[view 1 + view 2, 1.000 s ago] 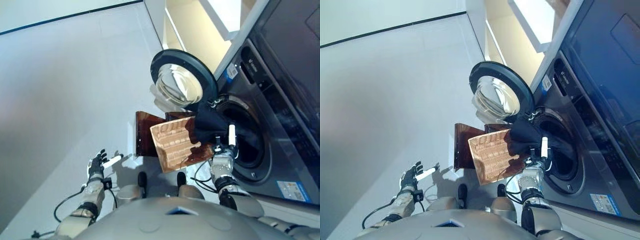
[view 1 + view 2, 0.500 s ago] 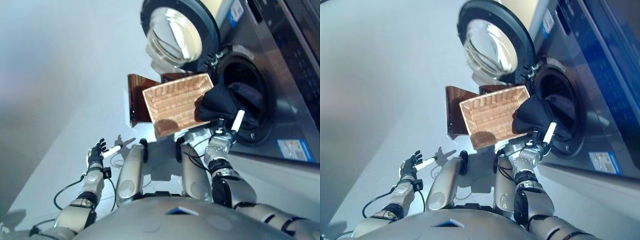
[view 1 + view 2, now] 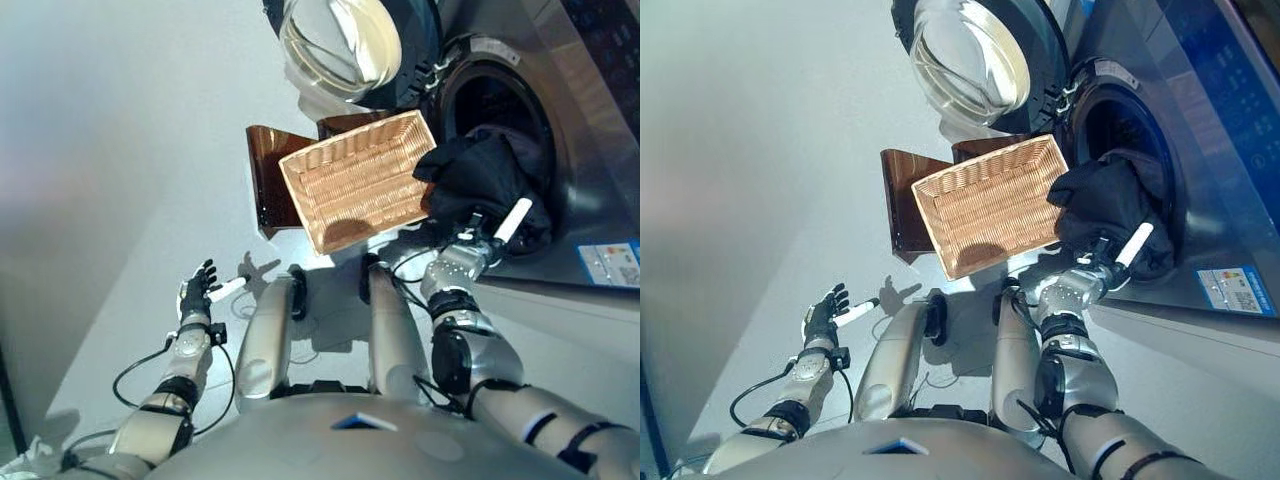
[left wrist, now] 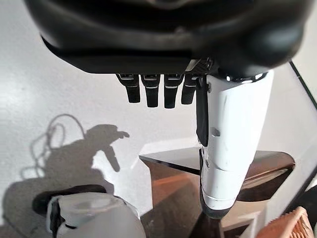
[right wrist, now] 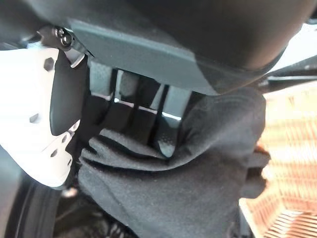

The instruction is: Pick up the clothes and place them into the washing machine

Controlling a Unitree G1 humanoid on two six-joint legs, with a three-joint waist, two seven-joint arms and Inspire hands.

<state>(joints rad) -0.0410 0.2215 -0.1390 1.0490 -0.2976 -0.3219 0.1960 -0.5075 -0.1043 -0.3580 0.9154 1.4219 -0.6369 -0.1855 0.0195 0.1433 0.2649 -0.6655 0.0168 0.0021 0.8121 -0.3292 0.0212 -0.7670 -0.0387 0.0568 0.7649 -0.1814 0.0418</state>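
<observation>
1. Hanging low over the grey floor [image 3: 110, 200], the left hand [image 3: 196, 298] holds nothing, its fingers [image 4: 156, 91] straight and side by side, the white-covered thumb standing apart.
2. Beyond it, the right hand [image 3: 1092, 277] curls its fingers [image 5: 133, 111] round a bundle of black clothes [image 3: 480, 175], white-covered thumb raised.
3. The bundle hangs over the lower rim of the washing machine's [image 3: 590, 150] round opening, touching the near corner of the empty wicker basket [image 3: 358, 180].
4. The basket rests tilted on a dark wooden stool [image 3: 262, 185].
5. Farthest, the round glass door [image 3: 335, 45] stands swung open.
</observation>
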